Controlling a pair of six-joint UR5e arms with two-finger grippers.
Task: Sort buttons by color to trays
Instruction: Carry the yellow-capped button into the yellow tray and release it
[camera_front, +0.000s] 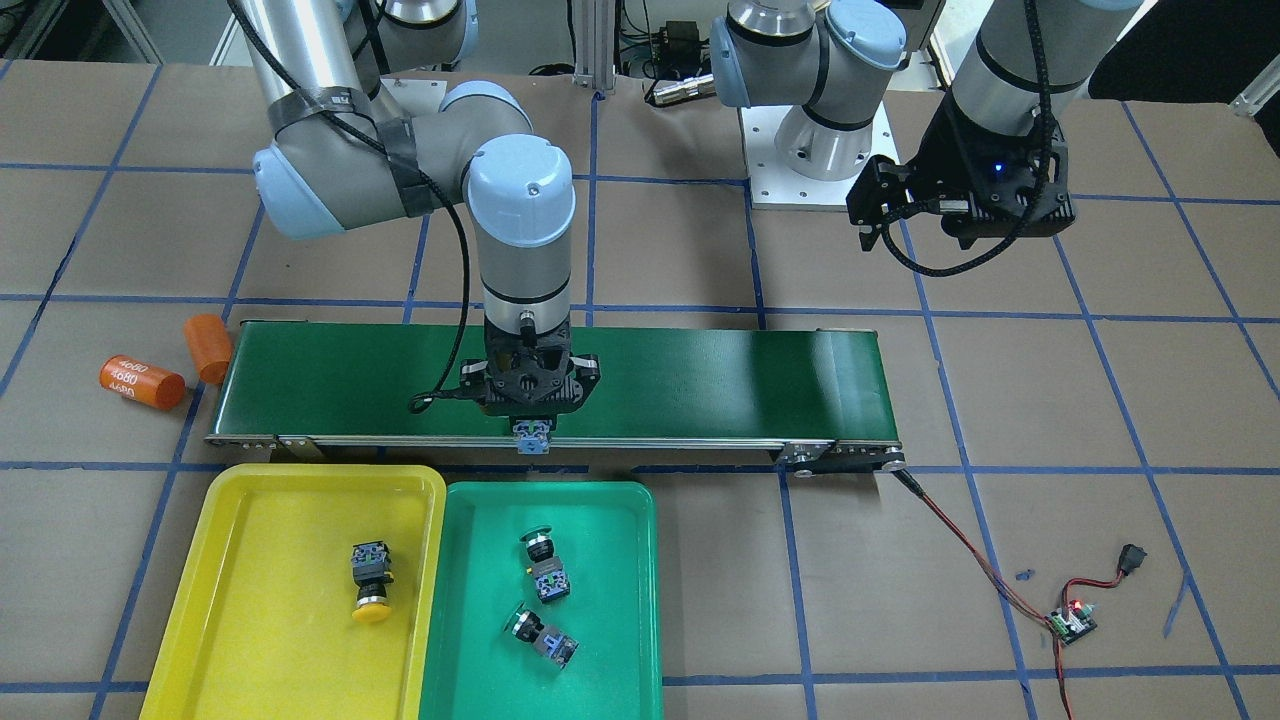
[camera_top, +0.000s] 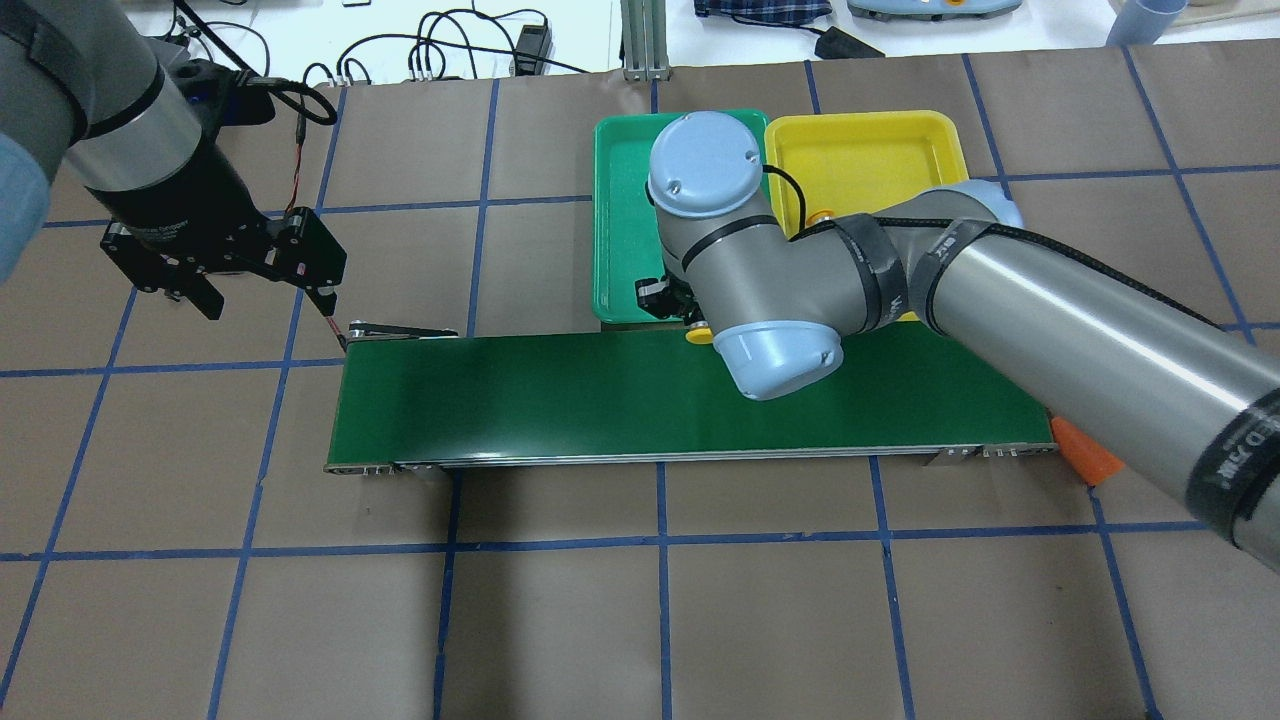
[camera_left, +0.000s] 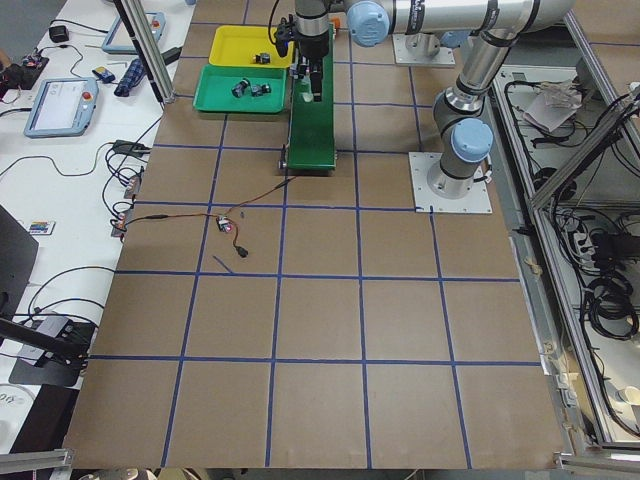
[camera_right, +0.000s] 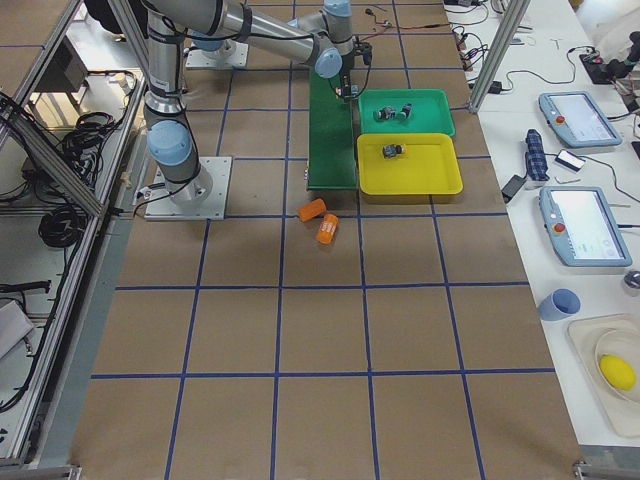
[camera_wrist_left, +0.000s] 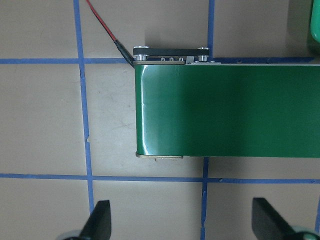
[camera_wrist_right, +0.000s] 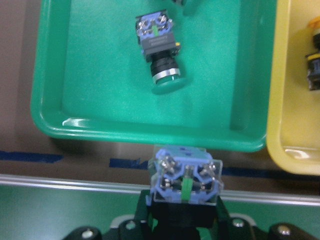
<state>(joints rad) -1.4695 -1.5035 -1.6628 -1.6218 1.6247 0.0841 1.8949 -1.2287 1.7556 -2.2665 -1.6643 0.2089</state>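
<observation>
Right end effector (camera_front: 532, 436) gripping button (camera_wrist_right: 186, 176), probably yellow-capped

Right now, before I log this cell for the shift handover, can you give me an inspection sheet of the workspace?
Surface: brown table with a blue tape grid; green conveyor belt across it.
Job's things: yellow tray holds one yellow-capped button; green tray holds two green-capped buttons; fourth button, yellow-capped, is held.
Clutter: two orange cylinders by the belt's end.
Grippers: right gripper shut on the fourth button over the belt's edge, beside the green tray; left gripper open, empty.
Cables: red wire from the belt to a small controller board.
Surroundings: teach pendants on a side bench.
</observation>
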